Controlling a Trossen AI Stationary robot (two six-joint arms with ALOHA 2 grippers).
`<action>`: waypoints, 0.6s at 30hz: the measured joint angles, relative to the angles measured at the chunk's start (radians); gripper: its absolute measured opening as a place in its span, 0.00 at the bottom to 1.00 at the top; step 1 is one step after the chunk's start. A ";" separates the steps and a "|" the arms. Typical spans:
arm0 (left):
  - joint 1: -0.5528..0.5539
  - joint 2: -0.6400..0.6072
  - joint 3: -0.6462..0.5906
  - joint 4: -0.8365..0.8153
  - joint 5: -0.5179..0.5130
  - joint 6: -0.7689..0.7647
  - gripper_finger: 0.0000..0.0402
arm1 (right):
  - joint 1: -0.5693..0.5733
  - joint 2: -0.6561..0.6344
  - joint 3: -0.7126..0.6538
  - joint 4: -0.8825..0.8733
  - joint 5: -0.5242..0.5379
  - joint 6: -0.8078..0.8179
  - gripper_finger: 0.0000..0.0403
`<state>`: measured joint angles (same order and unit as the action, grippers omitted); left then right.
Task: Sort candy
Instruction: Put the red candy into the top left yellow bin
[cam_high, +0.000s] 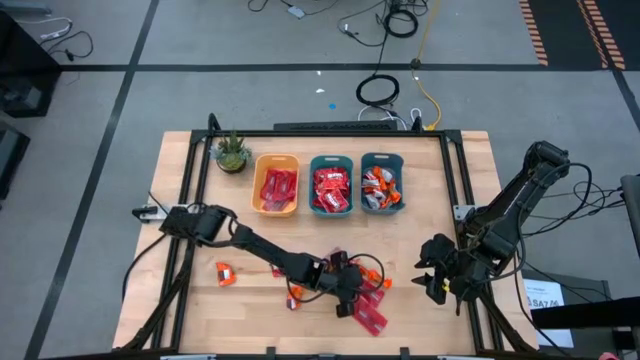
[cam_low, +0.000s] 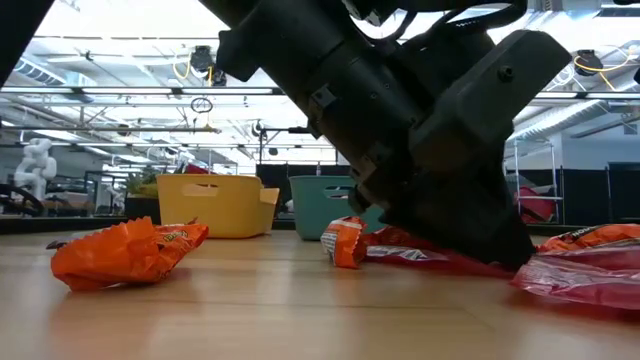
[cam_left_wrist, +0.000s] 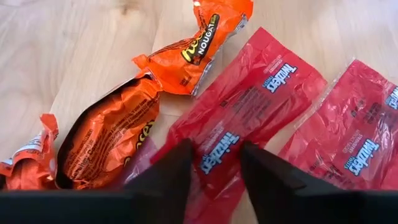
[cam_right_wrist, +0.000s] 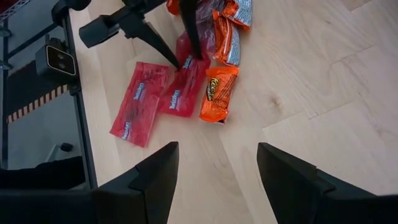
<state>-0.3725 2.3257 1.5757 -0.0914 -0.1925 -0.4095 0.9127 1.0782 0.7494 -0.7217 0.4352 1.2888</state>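
Observation:
Loose candy lies near the table's front edge. A long red packet (cam_left_wrist: 249, 106) lies flat on the wood, a second red packet (cam_left_wrist: 354, 130) beside it and orange pieces (cam_left_wrist: 118, 137) on its other side. My left gripper (cam_left_wrist: 217, 158) is open and down on the first red packet (cam_right_wrist: 185, 87). Off to the right, my right gripper (cam_right_wrist: 217, 162) hangs open above bare wood with nothing between its fingers. More candy fills the yellow bin (cam_high: 277, 185) and two teal bins (cam_high: 331, 185) at the back. My left gripper has both fingertips (cam_right_wrist: 186, 61) on the top face of the red packet, near one end (cam_left_wrist: 214, 163). The fingers slant down from the table's left, with a strip of the wrapper in the gap between them. The packet lies flat on the table.
A small potted plant (cam_high: 232, 152) stands left of the yellow bin. A lone orange piece (cam_high: 225, 272) lies at the front left and another (cam_low: 120, 250) shows close in the low view. A third red packet (cam_right_wrist: 138, 102) lies beside the touched one.

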 joint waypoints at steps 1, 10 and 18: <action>0.000 -0.004 -0.001 -0.004 0.001 0.000 0.32 | 0.000 0.000 0.000 0.000 0.000 0.000 0.52; -0.003 -0.028 0.065 -0.083 0.005 -0.061 0.02 | -0.001 0.000 0.000 0.000 0.004 -0.013 0.52; 0.035 -0.136 0.216 -0.261 0.014 -0.158 0.01 | -0.001 0.000 0.000 -0.001 0.024 -0.019 0.52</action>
<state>-0.3380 2.1897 1.7915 -0.3527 -0.1787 -0.5674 0.9115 1.0782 0.7494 -0.7227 0.4589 1.2702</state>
